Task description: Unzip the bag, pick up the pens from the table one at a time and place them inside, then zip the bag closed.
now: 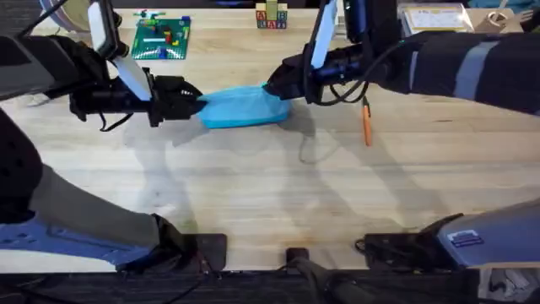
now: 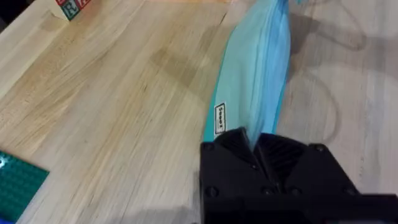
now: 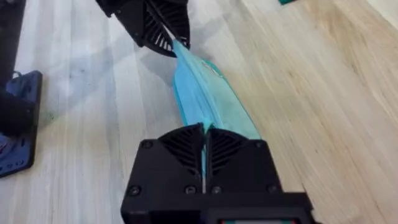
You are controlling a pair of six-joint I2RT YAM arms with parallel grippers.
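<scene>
We count one blue bag (image 1: 243, 107), one orange pen (image 1: 367, 125), one green brick plate (image 1: 162, 38) at the far left, one cluster of letter blocks (image 1: 271, 18) farther back, and two grippers.

overhead: high, looking down-forward | wrists: close, facing each other along the bag (image 1: 243, 107) | shared: bag

Small unreadable label on bag (image 2: 252, 93)
</scene>
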